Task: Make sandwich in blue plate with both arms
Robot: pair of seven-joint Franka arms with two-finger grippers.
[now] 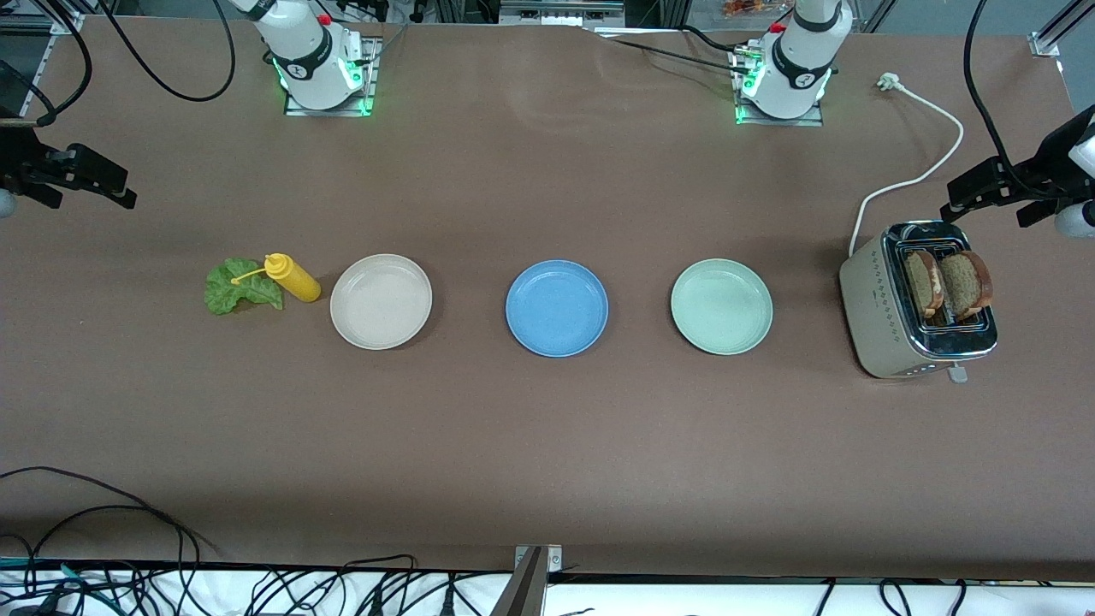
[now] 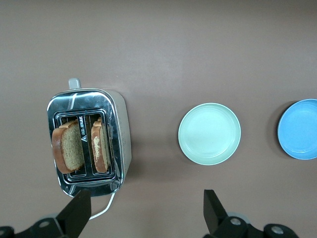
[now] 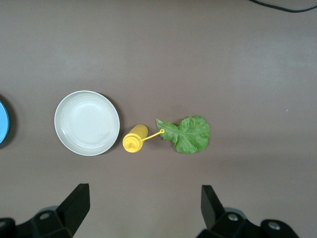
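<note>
The blue plate (image 1: 556, 308) sits empty in the middle. The left gripper (image 2: 143, 213) hangs spread above the toaster (image 1: 915, 299) holding both bread slices (image 1: 948, 284); the right gripper (image 3: 143, 210), also spread, hangs above the lettuce leaf (image 1: 239, 287), so each arm seems placed to fetch its own ingredient.

The bread slices (image 1: 949, 282) sit half sunk in the toaster (image 1: 881, 316), lower halves hidden. The blue plate (image 3: 2, 121) is cut by the right wrist view's edge.
</note>
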